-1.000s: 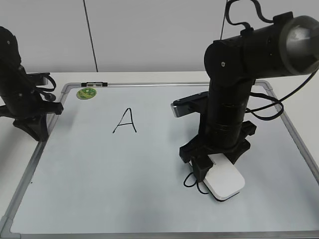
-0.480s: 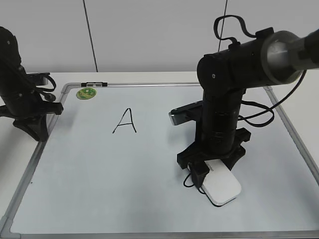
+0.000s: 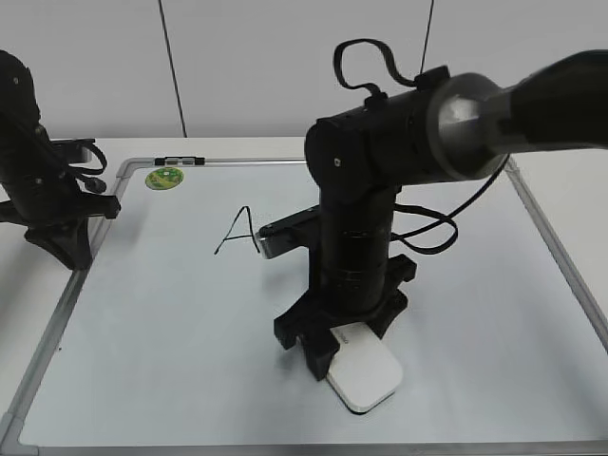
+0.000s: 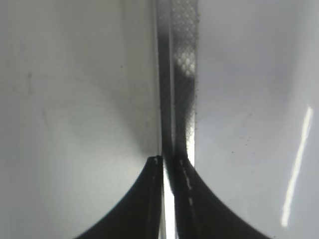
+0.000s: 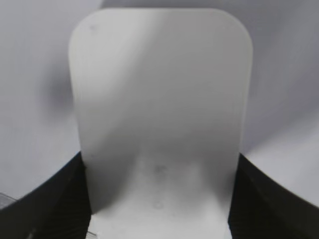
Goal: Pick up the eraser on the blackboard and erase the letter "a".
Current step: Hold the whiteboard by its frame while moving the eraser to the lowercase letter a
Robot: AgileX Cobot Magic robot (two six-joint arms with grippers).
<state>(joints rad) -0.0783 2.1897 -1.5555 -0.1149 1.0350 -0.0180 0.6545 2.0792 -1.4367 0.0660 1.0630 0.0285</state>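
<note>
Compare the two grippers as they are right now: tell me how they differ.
The right gripper is shut on the eraser, pressing it flat on the whiteboard; the left gripper holds nothing, its fingers closed together. The right gripper works mid-board near the front edge; the left gripper sits at the board's left frame. Both are black and point downward.

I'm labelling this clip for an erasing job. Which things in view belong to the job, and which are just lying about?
In the job:
- eraser, clamped in the right gripper
- whiteboard
Lowercase "a": not visible now.

Lying about:
- green magnet
- capital "A", partly hidden by the arm
- left gripper, parked at the frame
</note>
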